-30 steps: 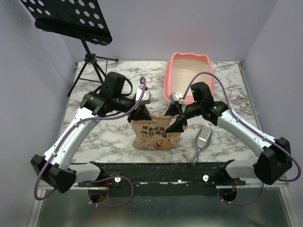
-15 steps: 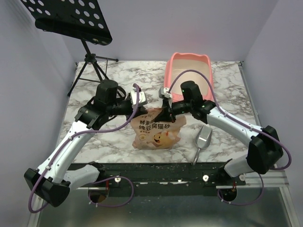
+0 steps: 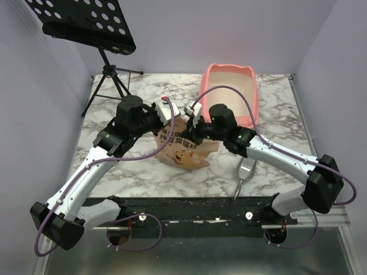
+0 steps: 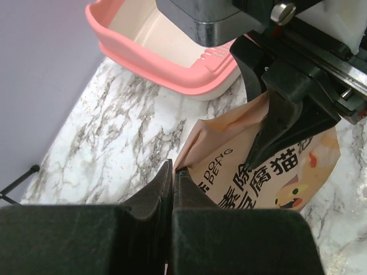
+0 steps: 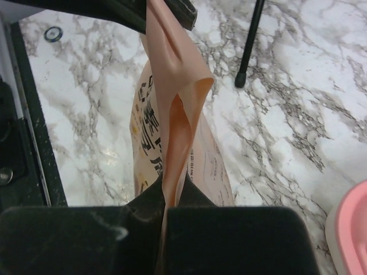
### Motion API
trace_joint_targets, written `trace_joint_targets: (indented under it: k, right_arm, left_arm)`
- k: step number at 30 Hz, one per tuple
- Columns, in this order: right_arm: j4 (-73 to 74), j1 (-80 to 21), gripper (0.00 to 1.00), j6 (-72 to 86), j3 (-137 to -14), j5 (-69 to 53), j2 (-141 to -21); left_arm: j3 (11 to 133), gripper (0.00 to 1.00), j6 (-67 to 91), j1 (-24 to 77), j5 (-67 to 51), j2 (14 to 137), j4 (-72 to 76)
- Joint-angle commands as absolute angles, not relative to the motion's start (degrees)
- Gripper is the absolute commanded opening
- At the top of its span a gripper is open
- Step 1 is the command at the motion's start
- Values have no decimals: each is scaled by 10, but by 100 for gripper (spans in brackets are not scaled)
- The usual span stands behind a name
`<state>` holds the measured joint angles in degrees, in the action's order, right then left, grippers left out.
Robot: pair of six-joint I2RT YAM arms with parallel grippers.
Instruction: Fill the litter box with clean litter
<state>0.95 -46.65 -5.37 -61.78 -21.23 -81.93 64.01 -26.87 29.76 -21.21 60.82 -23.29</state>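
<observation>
From above, both arms reach inward and meet over the middle of the marble bench [image 3: 143,172]. The left end effector [image 3: 171,122] and the right end effector [image 3: 192,130] sit close together at the top of the orange-tan bag [image 3: 184,153], which slants beneath them. The pink litter box [image 3: 205,91] lies at the back of the bench, beyond the right arm, with its pale inside showing. A grey scoop [image 3: 247,170] lies on the bench near the right forearm. A black stand [image 3: 109,71] rises at the far left.

In the left wrist view, the left end effector [image 4: 173,169] is pinched shut on an upper edge of the bag [image 4: 223,172]. The right end effector [image 4: 269,123] grips the bag just beyond it. The litter box [image 4: 155,54] lies farther off on the bench [image 4: 114,126].

In the right wrist view, the right end effector [image 5: 166,197] is clamped tight on a fold of the bag [image 5: 172,103]. The left end effector [image 5: 163,12] holds the bag's far edge. A corner of the litter box [image 5: 351,215] shows at lower right, and a leg of the stand [image 5: 250,40] rests on the bench [image 5: 298,114].
</observation>
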Motion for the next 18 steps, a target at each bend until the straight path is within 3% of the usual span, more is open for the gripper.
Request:
trace_joint_targets:
  k: [1,8,11,14,18]
  right_arm:
    - [-68,-495,1,-22,-671,-121,-778]
    - [-54,-500,1,-4,-668,-136,-809]
    - [-50,-499,16,-3,-659,-144,-814]
    - [-36,-500,40,-17,-655,-129,-798]
    - [-2,-498,54,-46,-650,-70,-752]
  left_arm:
    - [697,6,-299,298,-179,607,-109]
    - [619,6,-261,299,-170,570,-101]
    - [566,6,-245,301,-158,546,-91]
    - [516,2,-233,302,-147,520,-77]
    - [453,0,-248,303,-148,485,-64]
